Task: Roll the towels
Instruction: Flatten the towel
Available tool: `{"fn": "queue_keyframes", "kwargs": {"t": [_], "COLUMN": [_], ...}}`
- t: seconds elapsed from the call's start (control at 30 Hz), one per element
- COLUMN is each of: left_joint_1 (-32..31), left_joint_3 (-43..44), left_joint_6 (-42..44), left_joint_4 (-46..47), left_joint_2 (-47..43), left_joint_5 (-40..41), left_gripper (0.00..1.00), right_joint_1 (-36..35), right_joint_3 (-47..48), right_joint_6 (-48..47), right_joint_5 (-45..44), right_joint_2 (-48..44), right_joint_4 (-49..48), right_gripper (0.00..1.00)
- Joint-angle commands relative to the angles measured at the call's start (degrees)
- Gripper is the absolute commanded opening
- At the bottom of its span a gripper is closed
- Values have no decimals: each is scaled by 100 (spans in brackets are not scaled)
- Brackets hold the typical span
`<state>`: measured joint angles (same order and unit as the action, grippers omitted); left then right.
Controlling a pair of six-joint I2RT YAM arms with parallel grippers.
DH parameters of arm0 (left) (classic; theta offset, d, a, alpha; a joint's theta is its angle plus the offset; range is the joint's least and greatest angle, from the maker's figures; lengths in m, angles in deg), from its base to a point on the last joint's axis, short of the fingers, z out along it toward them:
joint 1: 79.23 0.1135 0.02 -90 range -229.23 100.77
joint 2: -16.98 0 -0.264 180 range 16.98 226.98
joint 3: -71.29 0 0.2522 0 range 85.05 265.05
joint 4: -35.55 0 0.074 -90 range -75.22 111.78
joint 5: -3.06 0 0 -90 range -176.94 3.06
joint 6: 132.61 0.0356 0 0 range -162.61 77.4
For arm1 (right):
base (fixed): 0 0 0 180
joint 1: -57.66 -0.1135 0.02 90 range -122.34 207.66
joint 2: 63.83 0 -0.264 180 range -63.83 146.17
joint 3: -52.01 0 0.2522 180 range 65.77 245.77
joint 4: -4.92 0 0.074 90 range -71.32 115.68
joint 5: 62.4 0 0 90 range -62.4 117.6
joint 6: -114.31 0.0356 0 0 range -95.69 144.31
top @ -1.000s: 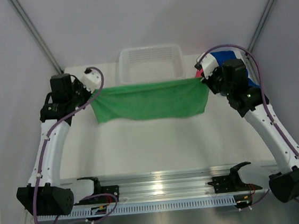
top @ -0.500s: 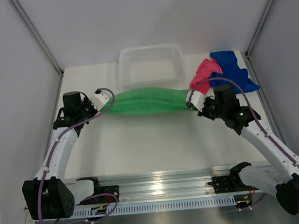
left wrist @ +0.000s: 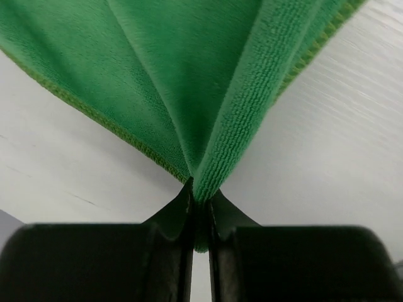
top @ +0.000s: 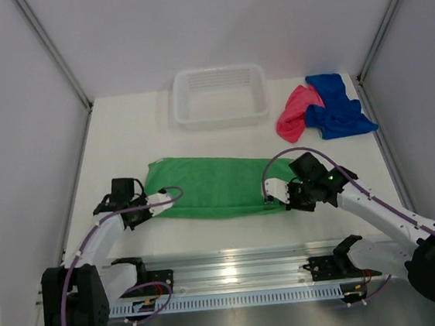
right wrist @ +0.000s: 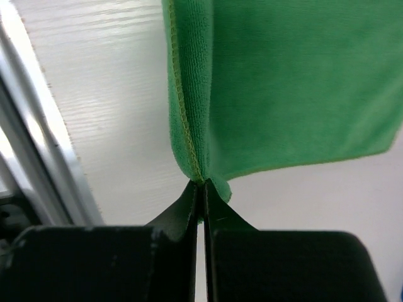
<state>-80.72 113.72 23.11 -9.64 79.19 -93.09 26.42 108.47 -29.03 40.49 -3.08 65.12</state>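
Two grippers sit low at the near side: L gripper (top: 154,200) & R gripper (top: 275,193) each clamped tight on a near corner of the green towel (top: 213,184), plush nap & stitched hem bunched btwn the jaws. It lies spread as a wide, slightly rumpled rectangle mid-table (top: 121,134). Far side: white slotted plastic basket (top: 221,119) at centre, crumpled pink-red towel (top: 291,115) touching royal blue towel (top: 338,106) at right.

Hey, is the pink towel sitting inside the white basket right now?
No, the pink towel lies on the table right of the basket, against the blue towel.
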Motion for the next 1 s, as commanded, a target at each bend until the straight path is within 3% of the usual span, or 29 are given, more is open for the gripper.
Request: {"fn": "queue_keyframes", "kwargs": {"t": [0.0,0.13,0.37,0.5,0.77,0.87,0.93,0.97], "left_joint_1": [-17,-17,-17,-17,9,27,18,0], "left_joint_3": [-369,-537,-388,-450,815,869,886,973], "left_joint_6": [538,653,328,293,100,-153,-479,-698], "left_joint_4": [-434,-646,-479,-645,-2421,-2169,-1212,-887], "left_joint_2": [-490,-921,-957,-1246,-1546,-1398,-1091,-836], "left_joint_5": [26,-114,-290,-439,-1353,-1363,-1126,-1003], "left_gripper": [12,21,50,53,54,58,61,58], "right_joint_1": [-250,-286,-286,-286,-286,-286,-294,-286], "right_joint_3": [-42,-209,-297,-306,-394,-385,-376,-376], "right_joint_6": [227,316,509,658,658,667,641,641], "right_joint_5": [-75,-76,74,-14,48,65,83,57], "right_joint_2": [130,34,-46,-107,-414,-450,-468,-476], "right_joint_4": [524,429,226,164,120,111,155,138], "right_gripper": [0,0,0,0,0,0,0,0]}}
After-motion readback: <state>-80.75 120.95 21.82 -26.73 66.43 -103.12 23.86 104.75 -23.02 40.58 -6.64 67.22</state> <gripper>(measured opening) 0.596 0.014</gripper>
